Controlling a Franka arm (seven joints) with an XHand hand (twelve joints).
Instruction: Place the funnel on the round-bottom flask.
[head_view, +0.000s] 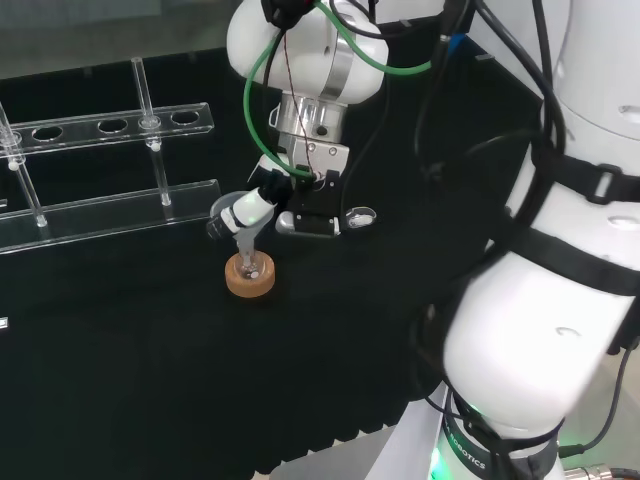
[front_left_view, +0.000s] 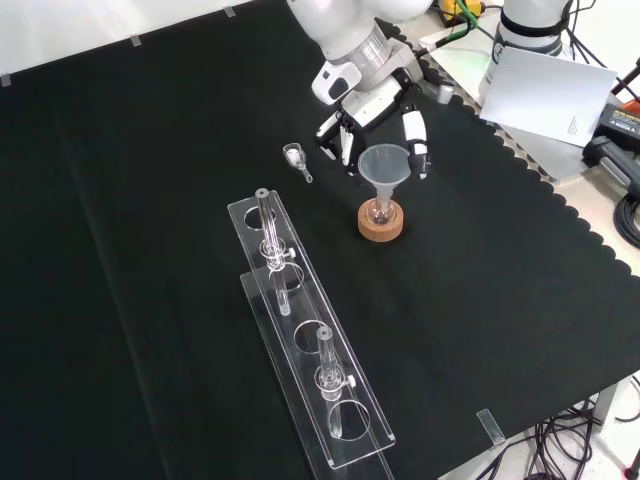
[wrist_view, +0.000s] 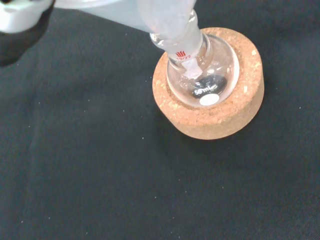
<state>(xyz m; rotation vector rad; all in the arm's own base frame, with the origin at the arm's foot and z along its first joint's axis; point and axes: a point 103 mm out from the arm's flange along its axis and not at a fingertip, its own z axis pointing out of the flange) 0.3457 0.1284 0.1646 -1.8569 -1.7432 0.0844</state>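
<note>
A small round-bottom flask (front_left_view: 380, 210) sits in a cork ring stand (front_left_view: 381, 226) near the middle of the cloth. A clear funnel (front_left_view: 385, 165) stands with its stem inside the flask's neck (wrist_view: 182, 42). The hand (front_left_view: 370, 105) reaches down from the top of the front view. Its curled fingers (front_left_view: 416, 138) flank the funnel's cone, one against the rim. In the head view the hand (head_view: 300, 205) is just right of the cork ring (head_view: 250, 278), with a white finger (head_view: 250, 211) at the funnel's top. The wrist view shows the flask (wrist_view: 202, 75) close, seated in the cork (wrist_view: 210, 117).
A small clear glass piece (front_left_view: 296, 156) lies on the cloth left of the hand in the front view. A long clear test-tube rack (front_left_view: 305, 345) with two tubes stands nearer the front camera. White paper (front_left_view: 555, 95) lies beyond the cloth's wavy edge.
</note>
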